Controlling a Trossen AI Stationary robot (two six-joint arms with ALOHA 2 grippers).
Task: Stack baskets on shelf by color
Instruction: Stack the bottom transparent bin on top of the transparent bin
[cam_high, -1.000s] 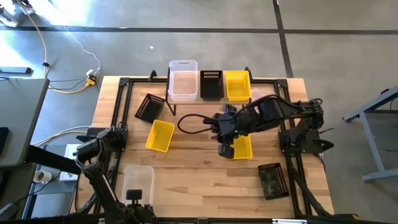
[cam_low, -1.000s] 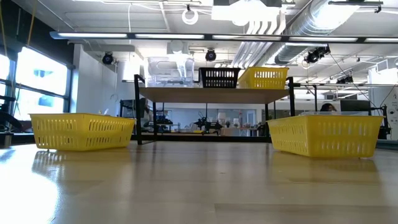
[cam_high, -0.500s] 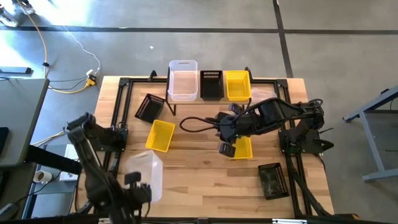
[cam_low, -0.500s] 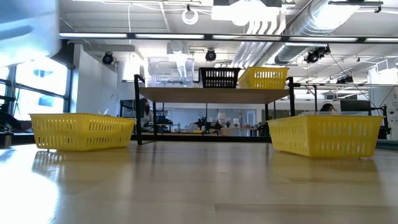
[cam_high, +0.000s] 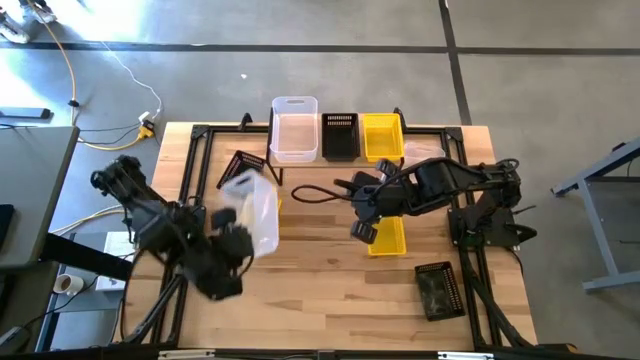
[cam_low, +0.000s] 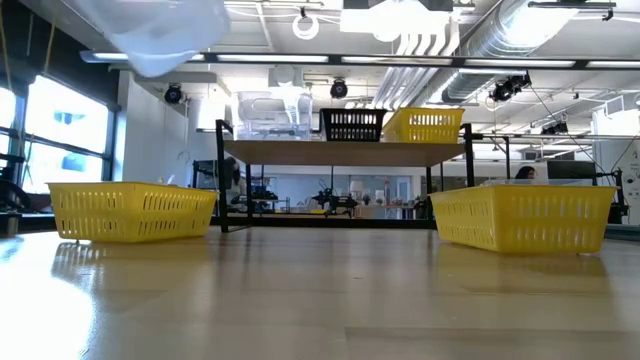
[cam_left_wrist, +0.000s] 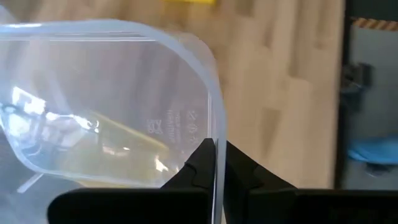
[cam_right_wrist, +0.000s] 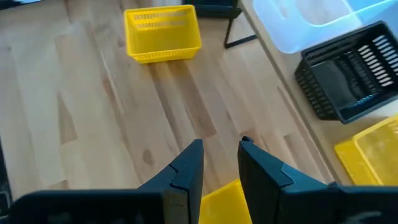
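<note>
At nine o'clock on the table (cam_high: 330, 290), the left gripper (cam_left_wrist: 214, 163) is clamped on the rim of a clear basket (cam_high: 255, 208), held in the air. At centre, the right gripper (cam_right_wrist: 219, 160) hovers with its fingers slightly apart and empty over a yellow basket (cam_high: 386, 237). At twelve o'clock the shelf (cam_low: 345, 152) carries clear, black and yellow baskets.

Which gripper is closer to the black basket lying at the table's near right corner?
Right. The right gripper hangs above the yellow basket beside that black basket; the left gripper, holding the clear basket, is across the table.
</note>
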